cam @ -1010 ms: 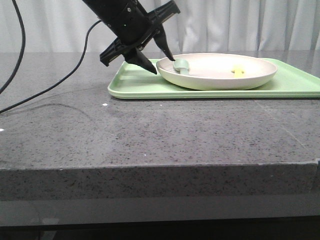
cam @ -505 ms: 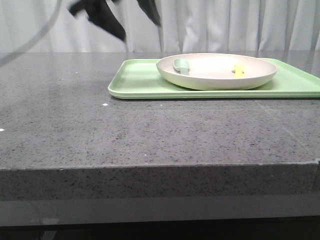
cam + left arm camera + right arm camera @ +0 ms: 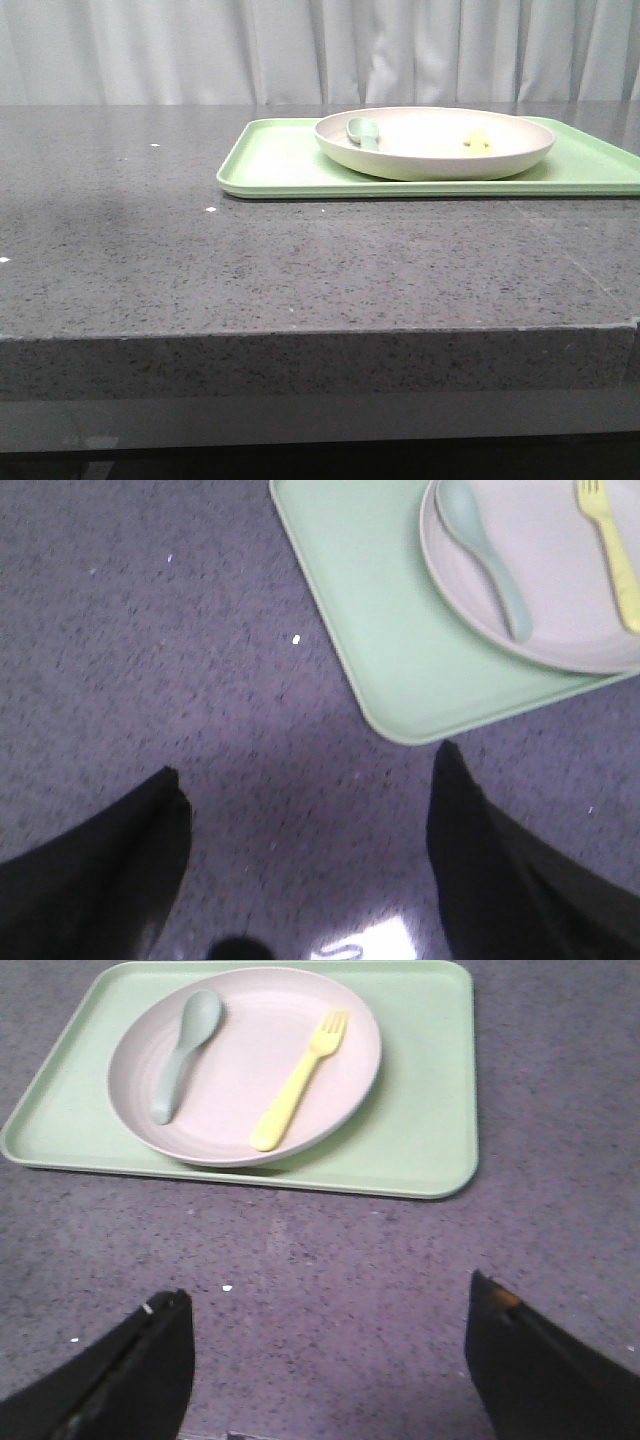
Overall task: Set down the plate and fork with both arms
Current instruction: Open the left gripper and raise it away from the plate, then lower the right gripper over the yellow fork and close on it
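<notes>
The cream plate (image 3: pixel 435 143) rests on a light-green tray (image 3: pixel 280 165) at the back right of the dark stone table. Inside the plate (image 3: pixel 245 1060) lie the yellow fork (image 3: pixel 298 1080) and a sage-green spoon (image 3: pixel 180 1052); the plate (image 3: pixel 560 570), fork (image 3: pixel 612 550) and spoon (image 3: pixel 485 555) also show in the left wrist view. My left gripper (image 3: pixel 310 780) is open over bare table beside the tray's corner, holding nothing. Over the table in front of the tray, my right gripper (image 3: pixel 330 1305) is open and empty too. Neither arm appears in the front view.
The tray (image 3: pixel 420 1110) takes up the back right of the stone table (image 3: pixel 300 270). A few white specks (image 3: pixel 209 210) lie on the stone. A pale curtain hangs behind the table, whose front edge is near the camera.
The left arm, which stood at the plate's left rim a second ago, has lifted up and away and left the front view. Plate, fork and spoon stay in place.
</notes>
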Available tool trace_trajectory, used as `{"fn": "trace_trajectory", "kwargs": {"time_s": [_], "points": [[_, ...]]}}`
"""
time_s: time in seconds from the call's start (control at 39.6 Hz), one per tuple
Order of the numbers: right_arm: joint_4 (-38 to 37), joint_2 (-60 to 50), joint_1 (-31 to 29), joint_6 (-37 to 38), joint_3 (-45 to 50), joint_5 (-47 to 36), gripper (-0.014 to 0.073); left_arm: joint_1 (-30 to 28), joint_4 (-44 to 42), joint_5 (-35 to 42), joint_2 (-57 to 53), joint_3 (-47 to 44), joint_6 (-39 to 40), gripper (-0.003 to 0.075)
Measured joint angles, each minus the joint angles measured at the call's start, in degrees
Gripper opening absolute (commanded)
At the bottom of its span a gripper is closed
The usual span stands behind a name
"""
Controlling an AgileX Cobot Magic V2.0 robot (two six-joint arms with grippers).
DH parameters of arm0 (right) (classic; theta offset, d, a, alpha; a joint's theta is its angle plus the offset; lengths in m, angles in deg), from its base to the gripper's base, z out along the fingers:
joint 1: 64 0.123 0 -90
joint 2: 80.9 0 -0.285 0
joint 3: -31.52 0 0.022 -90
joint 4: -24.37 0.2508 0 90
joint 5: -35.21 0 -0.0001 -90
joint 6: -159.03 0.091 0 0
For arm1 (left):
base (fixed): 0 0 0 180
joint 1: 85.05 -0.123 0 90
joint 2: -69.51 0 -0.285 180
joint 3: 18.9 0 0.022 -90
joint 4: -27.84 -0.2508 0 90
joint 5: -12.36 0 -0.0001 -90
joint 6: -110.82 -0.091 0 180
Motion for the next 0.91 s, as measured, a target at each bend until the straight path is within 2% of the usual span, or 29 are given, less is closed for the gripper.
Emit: {"fn": "trace_trajectory", "kwargs": {"time_s": [0.13,0.28,0.53,0.76,0.91], "points": [[5.8,5.2,0.0,-3.9,-3.1,1.3,0.0582,0.0,-0.6,0.0,-7.6,-9.4,0.0,0.0491],[8.2,12.5,0.9,-6.8,-7.6,3.2,0.0582,0.0,-0.6,0.0,-15.1,-18.2,0.0,0.0491],[8.3,25.1,8.8,-7.5,-16.2,3.6,0.0582,0.0,-0.6,0.0,-20.2,-23.4,0.0,0.0491],[4.0,36.4,13.1,-0.2,-25.5,5.1,0.0582,0.0,-0.6,0.1,-20.3,-23.5,0.0,0.0491],[-5.7,45.4,15.1,8.5,-34.1,7.6,0.0582,0.0,-0.6,0.5,-20.3,-23.5,0.0,0.0491]]}}
